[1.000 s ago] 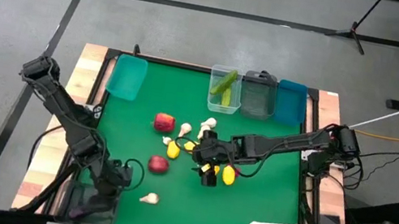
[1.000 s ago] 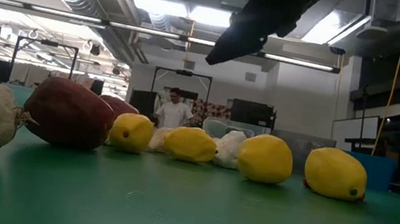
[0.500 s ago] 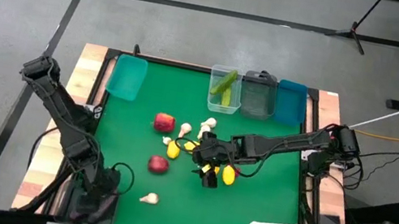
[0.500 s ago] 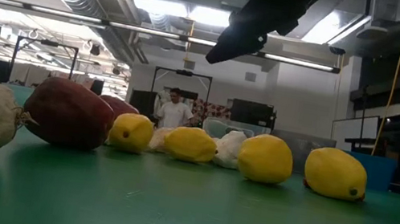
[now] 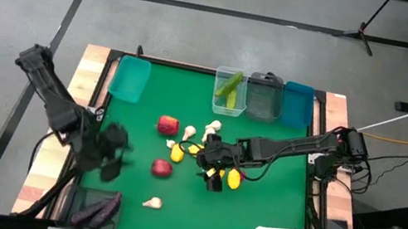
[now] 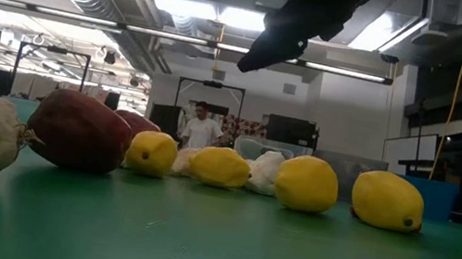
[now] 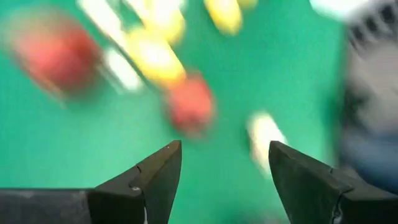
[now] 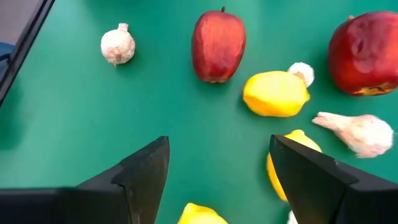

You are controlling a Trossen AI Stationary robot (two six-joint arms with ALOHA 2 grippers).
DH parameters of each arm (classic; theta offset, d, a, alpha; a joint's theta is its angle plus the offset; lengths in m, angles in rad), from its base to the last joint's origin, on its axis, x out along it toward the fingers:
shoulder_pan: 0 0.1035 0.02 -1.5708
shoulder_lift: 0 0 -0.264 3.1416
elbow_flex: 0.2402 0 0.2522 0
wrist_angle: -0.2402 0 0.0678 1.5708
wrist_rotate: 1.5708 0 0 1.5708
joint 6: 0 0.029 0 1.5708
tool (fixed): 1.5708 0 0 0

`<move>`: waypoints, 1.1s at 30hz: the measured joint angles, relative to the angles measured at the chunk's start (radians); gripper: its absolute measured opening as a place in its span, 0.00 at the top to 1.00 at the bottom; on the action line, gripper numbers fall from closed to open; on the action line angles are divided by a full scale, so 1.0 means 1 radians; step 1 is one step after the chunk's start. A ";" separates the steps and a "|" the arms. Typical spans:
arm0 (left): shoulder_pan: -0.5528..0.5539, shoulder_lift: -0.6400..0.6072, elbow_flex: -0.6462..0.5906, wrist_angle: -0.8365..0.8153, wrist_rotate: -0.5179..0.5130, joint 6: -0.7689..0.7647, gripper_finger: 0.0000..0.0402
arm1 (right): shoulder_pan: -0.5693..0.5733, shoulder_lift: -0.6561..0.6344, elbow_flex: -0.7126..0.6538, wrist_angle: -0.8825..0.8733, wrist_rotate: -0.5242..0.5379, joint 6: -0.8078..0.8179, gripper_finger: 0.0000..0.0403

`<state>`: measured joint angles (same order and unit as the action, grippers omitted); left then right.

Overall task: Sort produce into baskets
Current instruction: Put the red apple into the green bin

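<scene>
Mostly finding the produce unsorted: lemons point(image 5: 177, 153), apples point(image 5: 168, 125) and garlic bulbs point(image 5: 152, 202) lying loose mid-table on the green mat point(image 5: 278, 170), eggplants point(image 5: 96, 209) already resting in the dark grey bin point(image 5: 80, 194) at the near left corner, cucumbers point(image 5: 230, 85) in the clear bin point(image 5: 241, 104) at the far edge

Judging the pieces as toys: light, stiff, hollow-looking, nothing fragile. Expecting the lemons and apples to be smooth-skinned and rounded, so rolling or squirting out of a skewed pinch; advising a hold across the widest middle, jaws squarely on either side. Expecting the garlic to be lumpier, offering better purchase at the bulb than at the thin stem

Finding the right gripper point(image 5: 212, 177) hovering over the lemon cluster, fingers point(image 8: 143, 174) spread wide, empty, touching nothing, one lemon lying just below the gap in the right wrist view

Finding the left gripper point(image 5: 108, 155) above the mat at the left side, between the eggplant bin and the nearer apple, jaws parted, released, carrying nothing; left wrist view blurring with motion, so not confirming which piece is being lined up
</scene>
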<state>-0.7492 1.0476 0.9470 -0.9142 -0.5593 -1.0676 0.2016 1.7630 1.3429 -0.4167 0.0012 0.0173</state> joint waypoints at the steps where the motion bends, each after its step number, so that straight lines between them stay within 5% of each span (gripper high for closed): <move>1: 0.023 -0.010 0.000 -0.007 -0.095 0.056 0.41 | -0.001 0.000 0.007 -0.008 0.006 -0.002 0.31; 4: 0.115 -0.012 0.000 -0.037 -0.290 0.168 0.41 | -0.007 -0.011 0.033 -0.063 0.008 -0.006 0.31; 11: 0.338 0.045 -0.134 0.049 -0.334 0.182 0.43 | -0.008 -0.108 0.086 -0.186 0.077 -0.029 0.31; 18: 0.250 -0.020 -0.426 0.306 -0.507 0.043 0.49 | -0.006 -0.200 0.086 -0.275 0.121 -0.002 0.31; 33: 0.284 -0.113 -0.850 0.992 -0.418 0.174 0.47 | -0.006 -0.219 0.084 -0.290 0.122 0.000 0.31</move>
<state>-0.4654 0.9344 0.0966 0.0778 -0.9776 -0.8937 0.1959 1.5444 1.4269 -0.7071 0.1230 0.0177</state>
